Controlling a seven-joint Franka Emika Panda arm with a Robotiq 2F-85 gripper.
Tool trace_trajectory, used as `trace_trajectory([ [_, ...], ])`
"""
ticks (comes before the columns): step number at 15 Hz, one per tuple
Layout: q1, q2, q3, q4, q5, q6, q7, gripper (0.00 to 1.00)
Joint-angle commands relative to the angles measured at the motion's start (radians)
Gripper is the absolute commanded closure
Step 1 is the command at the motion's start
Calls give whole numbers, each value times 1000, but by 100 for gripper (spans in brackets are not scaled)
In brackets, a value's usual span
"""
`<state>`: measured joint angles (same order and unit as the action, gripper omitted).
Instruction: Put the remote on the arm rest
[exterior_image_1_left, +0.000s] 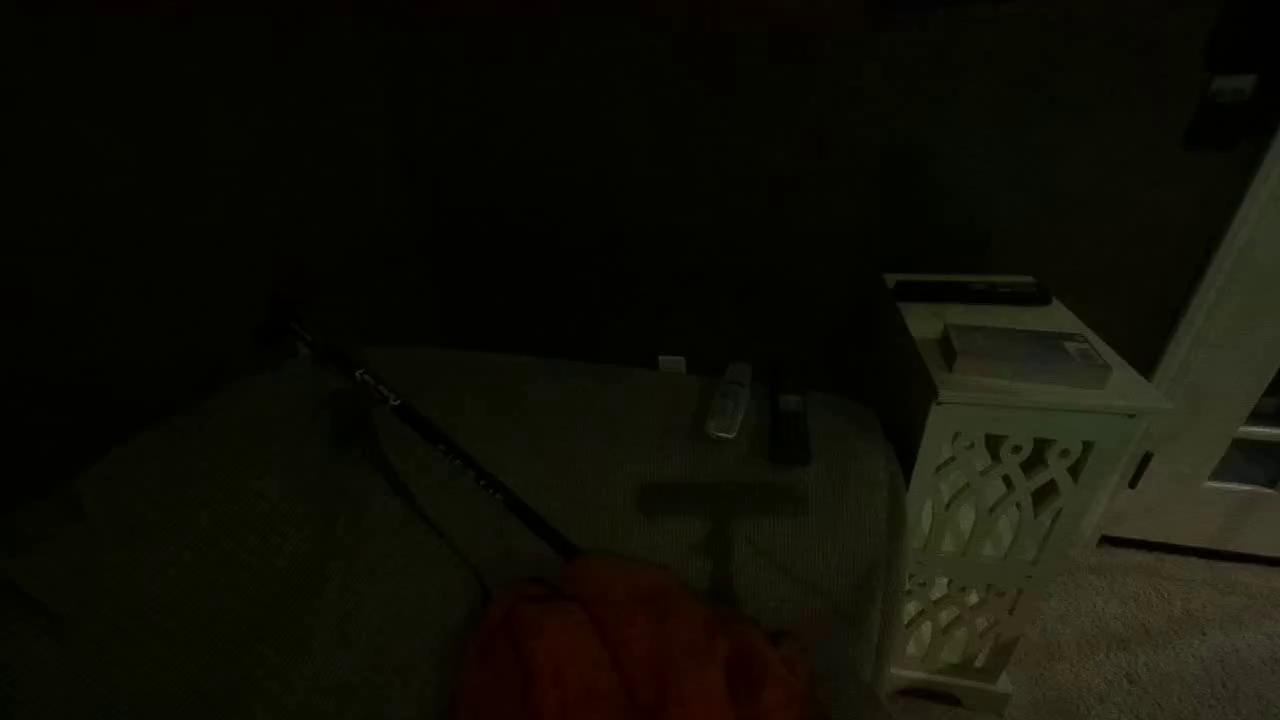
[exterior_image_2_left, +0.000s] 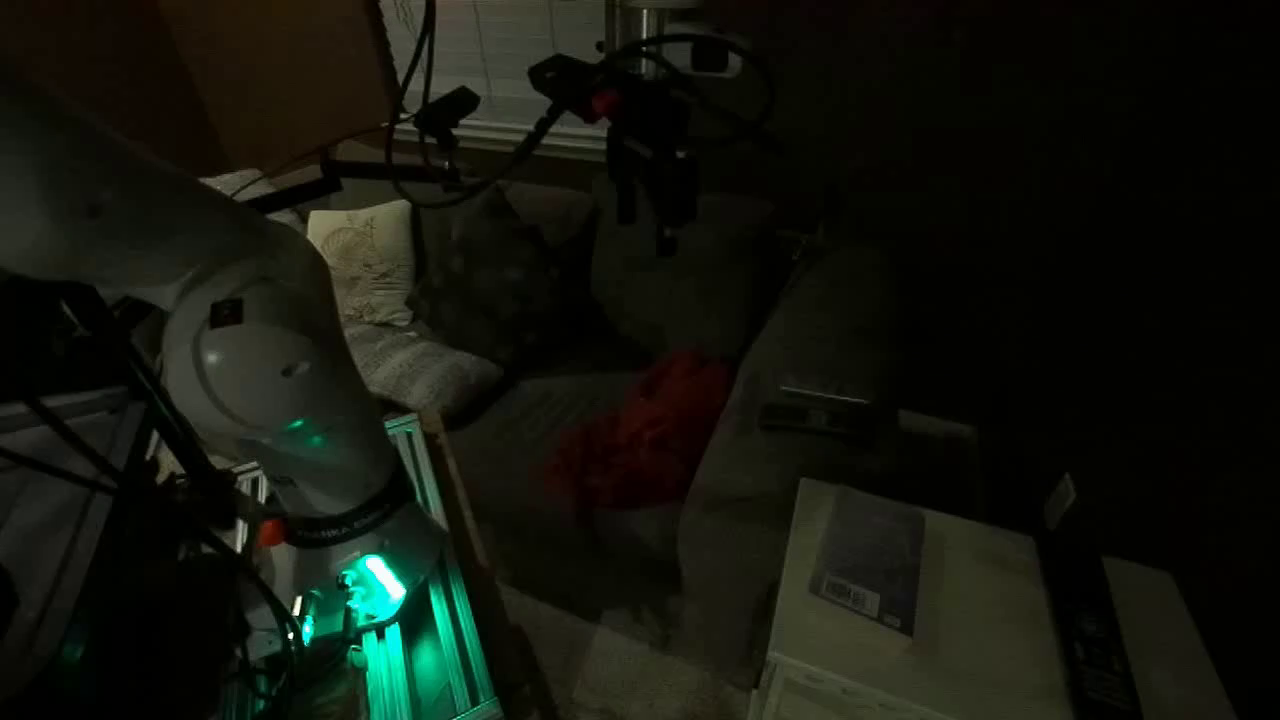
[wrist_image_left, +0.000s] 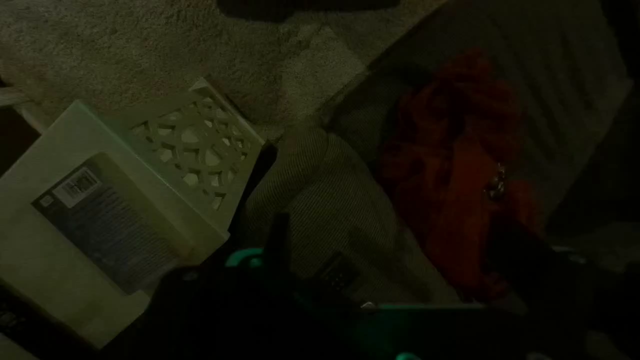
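Your claw (wrist_image_left: 387, 218) hangs free, its jaws standing wide apart in the wrist view, with nothing visible pinched between them. The remote (exterior_image_1_left: 730, 402), the slim pale bar right of centre in an exterior view, lies on the arm rest (wrist_image_left: 340, 195) already, so I judge the placing done; your safest move may be to back away.

Should you go down to adjust it, watch the light first: the room is so dim that depth is hard to read, and coming too low could press you into the fabric or shove the bar. A dark remote (exterior_image_1_left: 790, 435) lies just beside it, to its right in that frame; jaws this wide could nudge it or catch both. The pale bar's upper end looks close to the upper edge of the arm rest there, so a push that way might send it over. Your own claw covers much of the bottom of the wrist view, where I can't make the bar out clearly, which invites a blind approach. Swing carelessly and you might clip the tabletop (exterior_image_2_left: 975, 610), left in the wrist view, or snag the red cloth (wrist_image_left: 445, 195) at its right.
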<state>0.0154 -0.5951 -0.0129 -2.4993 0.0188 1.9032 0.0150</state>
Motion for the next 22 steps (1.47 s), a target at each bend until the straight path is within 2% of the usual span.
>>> trace_trajectory([
  [1, -6, 0, 5, 2, 3, -2, -3, 0],
  [9, -6, 0, 5, 2, 3, -2, -3, 0],
  [10, -3, -2, -3, -9, 7, 48, -20, 0],
  [14, -65, 43, -39, 6, -80, 333, -60, 0],
  [17, -110, 139, -98, 62, -165, 481, -166, 0],
  [19, -123, 230, -159, 143, -179, 457, -271, 0],
  [22, -126, 377, -239, 325, -159, 312, -449, 0],
])
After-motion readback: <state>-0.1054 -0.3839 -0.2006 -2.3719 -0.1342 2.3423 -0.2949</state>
